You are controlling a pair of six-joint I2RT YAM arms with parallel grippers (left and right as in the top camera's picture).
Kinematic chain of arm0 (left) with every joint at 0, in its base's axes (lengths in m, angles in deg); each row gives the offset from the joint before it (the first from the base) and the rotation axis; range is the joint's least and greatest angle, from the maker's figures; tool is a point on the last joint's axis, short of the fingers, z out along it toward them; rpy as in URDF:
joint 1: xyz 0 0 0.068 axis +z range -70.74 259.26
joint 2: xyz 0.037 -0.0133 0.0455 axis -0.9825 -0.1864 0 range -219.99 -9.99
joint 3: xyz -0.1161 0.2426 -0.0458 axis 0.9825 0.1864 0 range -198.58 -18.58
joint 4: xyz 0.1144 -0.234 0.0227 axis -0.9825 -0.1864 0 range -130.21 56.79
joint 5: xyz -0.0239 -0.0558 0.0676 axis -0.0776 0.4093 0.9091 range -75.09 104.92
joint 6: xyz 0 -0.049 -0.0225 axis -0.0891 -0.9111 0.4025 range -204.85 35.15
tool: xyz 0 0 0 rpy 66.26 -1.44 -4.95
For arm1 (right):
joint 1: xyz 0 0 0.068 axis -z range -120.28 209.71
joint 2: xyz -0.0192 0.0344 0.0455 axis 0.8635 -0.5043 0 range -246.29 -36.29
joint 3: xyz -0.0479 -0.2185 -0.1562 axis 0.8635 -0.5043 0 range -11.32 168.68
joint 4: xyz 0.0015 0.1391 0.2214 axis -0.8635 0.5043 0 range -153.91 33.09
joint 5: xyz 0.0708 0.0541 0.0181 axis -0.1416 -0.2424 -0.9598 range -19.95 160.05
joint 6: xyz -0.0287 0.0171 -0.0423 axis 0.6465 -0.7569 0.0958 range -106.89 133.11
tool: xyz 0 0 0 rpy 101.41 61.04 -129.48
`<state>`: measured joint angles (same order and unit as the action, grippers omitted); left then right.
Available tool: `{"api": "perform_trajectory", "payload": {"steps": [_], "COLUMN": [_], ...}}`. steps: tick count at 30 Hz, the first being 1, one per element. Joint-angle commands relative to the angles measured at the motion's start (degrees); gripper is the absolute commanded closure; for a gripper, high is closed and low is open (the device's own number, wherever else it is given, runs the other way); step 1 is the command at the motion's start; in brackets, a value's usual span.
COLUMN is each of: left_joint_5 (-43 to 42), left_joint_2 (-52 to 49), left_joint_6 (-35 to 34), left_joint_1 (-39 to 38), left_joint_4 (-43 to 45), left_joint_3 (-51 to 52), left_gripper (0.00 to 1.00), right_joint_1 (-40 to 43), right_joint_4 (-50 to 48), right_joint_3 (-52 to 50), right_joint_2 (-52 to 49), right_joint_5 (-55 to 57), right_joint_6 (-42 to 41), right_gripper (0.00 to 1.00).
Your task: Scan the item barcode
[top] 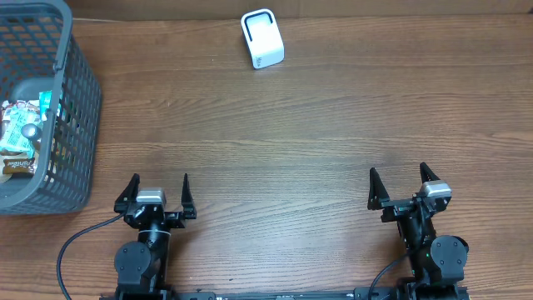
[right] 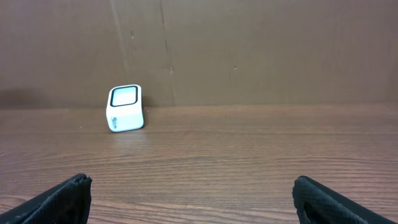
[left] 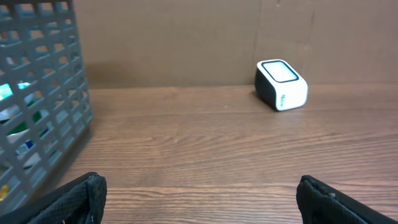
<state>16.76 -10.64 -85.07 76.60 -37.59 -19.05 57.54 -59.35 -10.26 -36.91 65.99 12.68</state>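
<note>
A white barcode scanner (top: 262,38) with a dark-rimmed window stands at the back of the wooden table; the left wrist view shows the scanner (left: 281,84) at upper right, the right wrist view shows the scanner (right: 125,108) at left. Packaged items (top: 21,133) lie inside a grey basket (top: 79,117) at the far left. My left gripper (top: 160,190) rests near the front edge, open and empty, with bare wood between its fingertips (left: 81,196). At the front right, my right gripper (top: 398,183) is open and empty too.
The basket wall (left: 37,106) fills the left side of the left wrist view. A brown cardboard wall (right: 249,50) runs behind the table. A black cable (top: 71,250) loops by the left arm's base.
</note>
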Motion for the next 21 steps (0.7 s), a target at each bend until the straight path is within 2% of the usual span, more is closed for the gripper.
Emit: {"api": "perform_trajectory", "payload": {"steps": [1,8,11,17,21], "left_joint_5": [-1.7,-2.1,-7.5,-9.4,-7.3], "left_joint_2": [0.3,0.3,0.3,-1.5,-8.5], "left_joint_6": [-1.0,-2.2,-3.0,-7.5,-9.1], "left_joint_1": [-0.4,-0.4,-0.4,-0.4,-0.4], "left_joint_4": [-0.1,1.7,3.5,-7.6,-18.3], "left_joint_3": [0.2,0.2,-2.2,-18.3,-32.7], "left_gripper": [0.00,0.00,0.01,0.00,0.00], "right_joint_1": [0.3,0.3,0.3,0.3,0.3], "right_joint_4": [-0.2,-0.2,-0.2,-0.2,-0.2], "right_joint_3": [-0.6,-0.6,-0.6,-0.6,-0.6], "right_joint_2": [0.5,0.5,0.5,0.5,0.5], "right_joint_5": [0.2,0.2,0.2,0.2,0.2], "right_joint_6": [-0.3,-0.3,-0.3,-0.3,-0.3], "right_gripper": [0.00,0.00,0.00,0.00,0.00]}}
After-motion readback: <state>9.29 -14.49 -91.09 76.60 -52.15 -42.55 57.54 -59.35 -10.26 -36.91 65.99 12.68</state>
